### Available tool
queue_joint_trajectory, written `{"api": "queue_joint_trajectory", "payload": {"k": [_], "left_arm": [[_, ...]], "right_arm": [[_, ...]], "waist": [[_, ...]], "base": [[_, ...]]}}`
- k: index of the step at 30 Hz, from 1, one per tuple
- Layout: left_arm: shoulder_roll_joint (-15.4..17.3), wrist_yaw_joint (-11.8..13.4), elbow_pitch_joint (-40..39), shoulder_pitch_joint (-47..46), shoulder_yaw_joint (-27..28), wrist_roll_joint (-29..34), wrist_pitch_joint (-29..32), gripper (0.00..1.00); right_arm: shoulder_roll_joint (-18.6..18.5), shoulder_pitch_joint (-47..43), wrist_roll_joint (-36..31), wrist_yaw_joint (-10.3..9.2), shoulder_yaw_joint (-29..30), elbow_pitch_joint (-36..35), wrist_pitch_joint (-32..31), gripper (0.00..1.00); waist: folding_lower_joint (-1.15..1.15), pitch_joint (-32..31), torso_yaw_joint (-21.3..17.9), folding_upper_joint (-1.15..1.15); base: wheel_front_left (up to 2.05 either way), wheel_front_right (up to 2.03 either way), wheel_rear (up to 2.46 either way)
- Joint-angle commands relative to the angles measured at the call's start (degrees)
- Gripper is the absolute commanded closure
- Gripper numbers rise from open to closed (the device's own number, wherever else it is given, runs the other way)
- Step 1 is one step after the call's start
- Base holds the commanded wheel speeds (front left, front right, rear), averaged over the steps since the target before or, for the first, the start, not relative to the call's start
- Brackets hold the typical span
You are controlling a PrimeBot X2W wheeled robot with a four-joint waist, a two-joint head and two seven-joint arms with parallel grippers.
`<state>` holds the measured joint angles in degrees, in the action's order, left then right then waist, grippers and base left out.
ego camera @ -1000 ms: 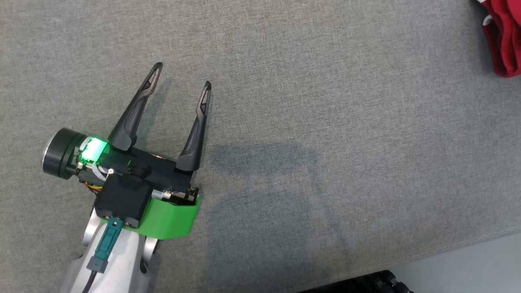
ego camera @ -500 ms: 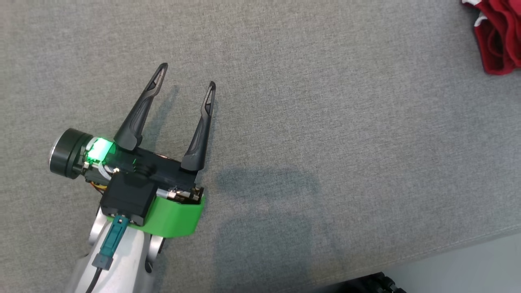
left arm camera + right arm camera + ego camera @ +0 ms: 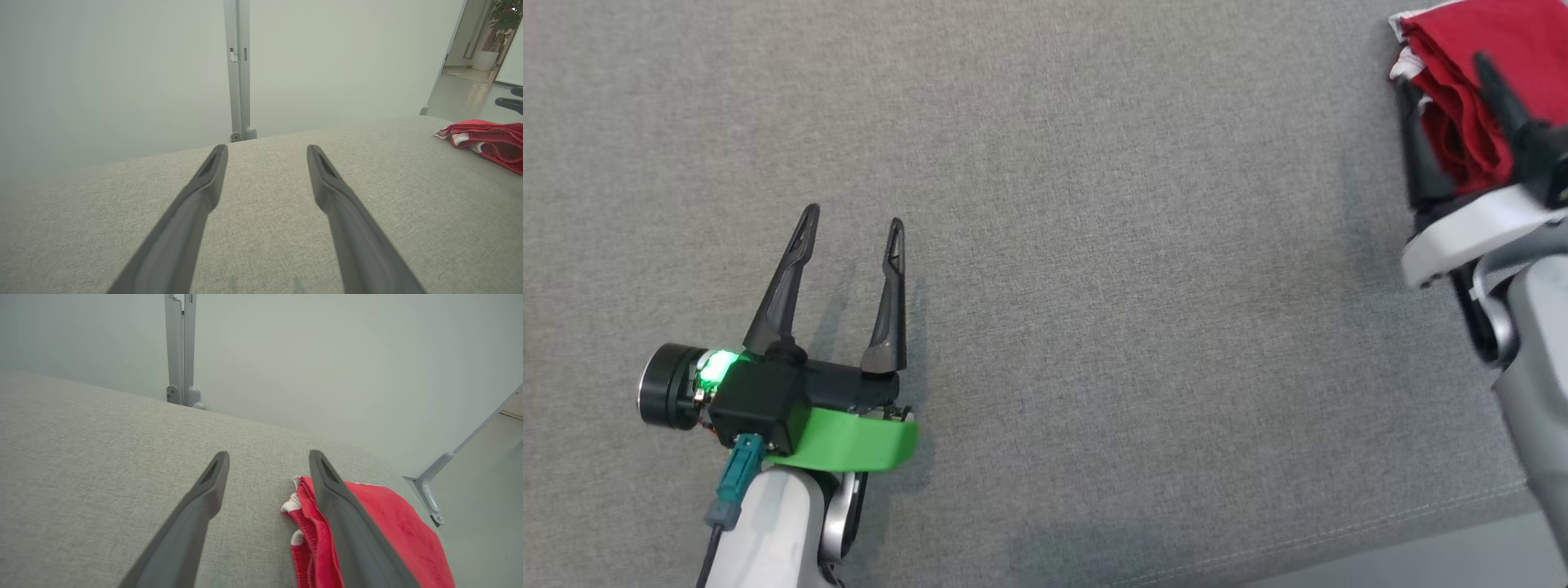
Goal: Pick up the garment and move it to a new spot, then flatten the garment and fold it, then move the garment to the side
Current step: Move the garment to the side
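Note:
The garment (image 3: 1486,41), red with white trim, lies folded in a low stack at the far right of the grey fabric surface (image 3: 1094,245). My right gripper (image 3: 1441,72) hovers over the garment's near-left edge, open, with nothing between its fingers. In the right wrist view the right gripper (image 3: 269,453) spreads wide, its right finger crossing above the garment (image 3: 388,514). My left gripper (image 3: 854,216) rests open and empty over bare surface at the lower left. The left wrist view shows the left gripper (image 3: 266,148) open, with the garment (image 3: 490,139) far off to the right.
The surface's front edge, with a seam, runs along the lower right above pale floor (image 3: 1462,555). A pale wall with a grey metal post (image 3: 238,69) stands behind the surface. An open doorway with a potted plant (image 3: 504,16) lies beyond the garment.
The head camera has shifted, bringing the garment further into the picture. My right arm has come into view at the right, open over the garment. My left gripper now points more straight up the view.

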<state>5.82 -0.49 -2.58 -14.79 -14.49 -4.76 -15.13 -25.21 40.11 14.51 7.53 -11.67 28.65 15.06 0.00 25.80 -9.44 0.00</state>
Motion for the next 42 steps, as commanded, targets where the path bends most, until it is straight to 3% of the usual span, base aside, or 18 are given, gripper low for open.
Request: {"api": "queue_joint_trajectory", "payload": {"k": [1, 11, 22, 26, 42], "left_arm": [[-0.5, 0.5, 1.7, 1.5, 1.3, -1.1, 0.0, 0.0], [-2.5, 0.2, 12.1, 6.8, 6.6, -4.8, 0.0, 0.0], [-2.8, 1.9, 5.6, 13.5, 8.3, -0.9, 0.0, 0.0], [-2.7, 1.1, 1.4, 17.0, 7.2, 2.6, 0.0, 0.0], [-2.9, 1.7, 2.1, 24.4, 6.8, 1.2, 0.0, 0.0]], "right_arm": [[2.5, -3.9, -0.9, -0.08, 0.5, -1.5, 0.1, 0.0], [15.7, -20.4, -6.7, -0.08, 5.0, -11.2, 0.2, 0.0], [19.4, -32.4, -11.7, -0.07, 7.8, -24.5, 0.1, 0.0], [20.5, -37.3, -11.0, -0.07, 9.0, -28.5, 0.1, 0.0], [21.9, -47.2, -10.8, -0.08, 7.6, -28.5, 0.1, 0.0]], "waist": [[0.0, -5.7, 2.7, 0.0], [0.0, -16.3, 7.0, 0.0], [0.0, -21.6, 8.1, 0.0], [0.0, -23.2, 8.3, 0.0], [0.0, -26.5, 6.2, 0.0]], "base": [[0.0, 0.0, 0.0], [0.0, 0.0, 0.0], [0.0, 0.0, 0.0], [0.0, 0.0, 0.0], [0.0, 0.0, 0.0]]}}
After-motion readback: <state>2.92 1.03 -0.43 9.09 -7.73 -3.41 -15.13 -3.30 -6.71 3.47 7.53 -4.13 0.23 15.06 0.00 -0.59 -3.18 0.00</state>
